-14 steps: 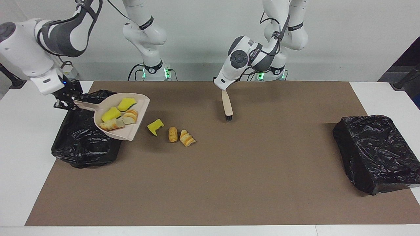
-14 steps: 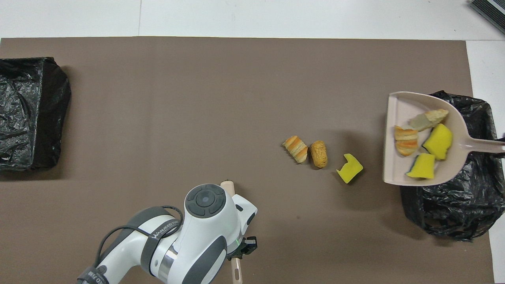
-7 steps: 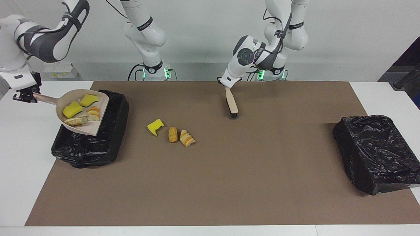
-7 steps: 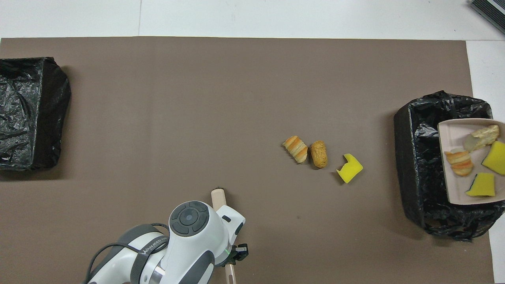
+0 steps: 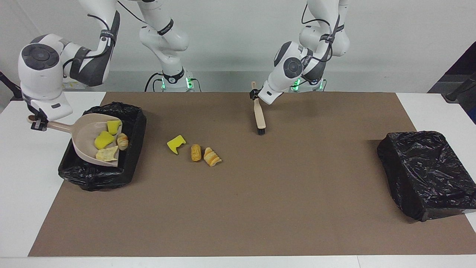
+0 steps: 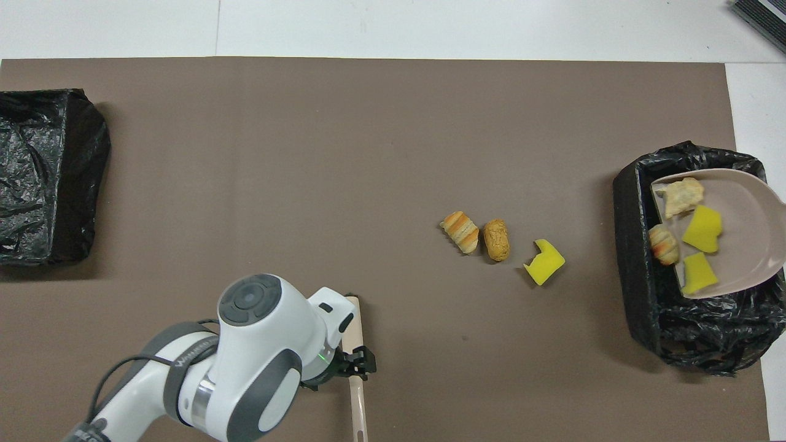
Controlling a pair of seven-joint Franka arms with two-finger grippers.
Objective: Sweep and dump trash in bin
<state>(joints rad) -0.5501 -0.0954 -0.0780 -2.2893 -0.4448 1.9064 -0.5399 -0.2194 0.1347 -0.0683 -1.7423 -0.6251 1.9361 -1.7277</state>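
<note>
A: Where's the trash seen?
B: 3 bits, a yellow sponge chunk point(image 5: 176, 143) & 2 golden-brown pastry lumps point(image 5: 203, 154), lie on the brown mat point(image 5: 238, 208). 4 more sit in the tilted beige plastic dustpan point(image 5: 87, 128) over the black-bagged bin point(image 5: 128, 163).
A: Grippers?
B: Right gripper point(image 5: 38, 123) is clamped on the pan handle. Left gripper point(image 5: 255, 96) is seen at the beige black-bristled brush point(image 5: 259, 118) handle; fingers can't be told.
</note>
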